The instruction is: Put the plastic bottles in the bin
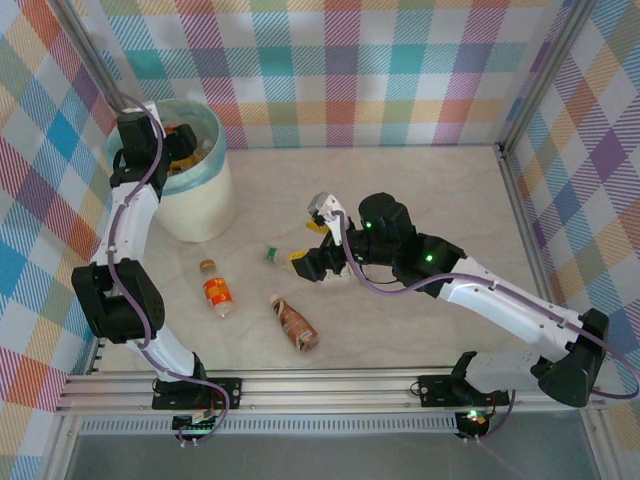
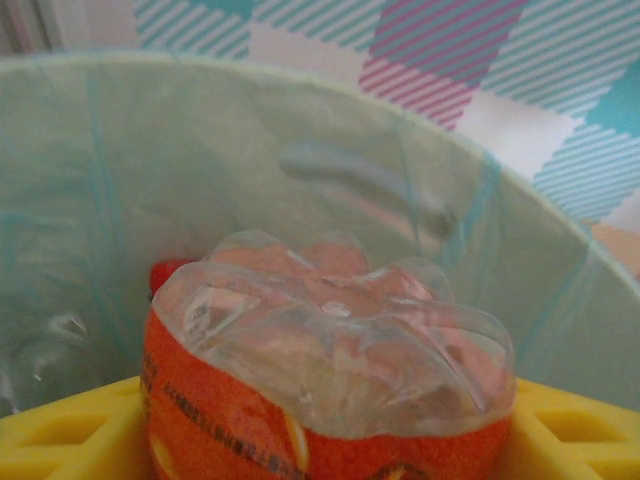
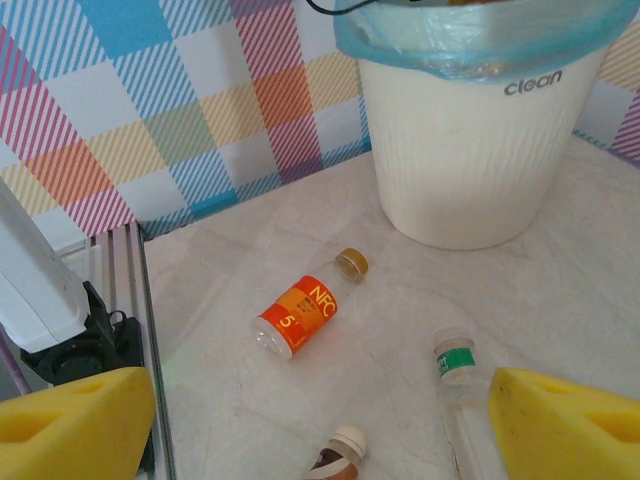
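Our left claw (image 2: 320,440) hangs above the bin (image 1: 205,205), so that the orange-labelled bottle (image 2: 330,340) between its yellow pads (image 2: 60,435) can fall straight into the bag (image 2: 90,200); we cannot tell if the pads press on it or stand just free. Our right claw (image 3: 320,425) is spread wide and high over the worktop (image 3: 560,300), its pads above the green-capped clear bottle (image 3: 460,380), which we judge it takes next. The NFC bottle (image 3: 300,315) and the brown bottle (image 1: 293,322) lie on their sides near the bin

Orange-labelled bottle (image 2: 330,400) between yellow claw fingers (image 2: 60,440), bag-lined bin (image 2: 200,170) wall behind.
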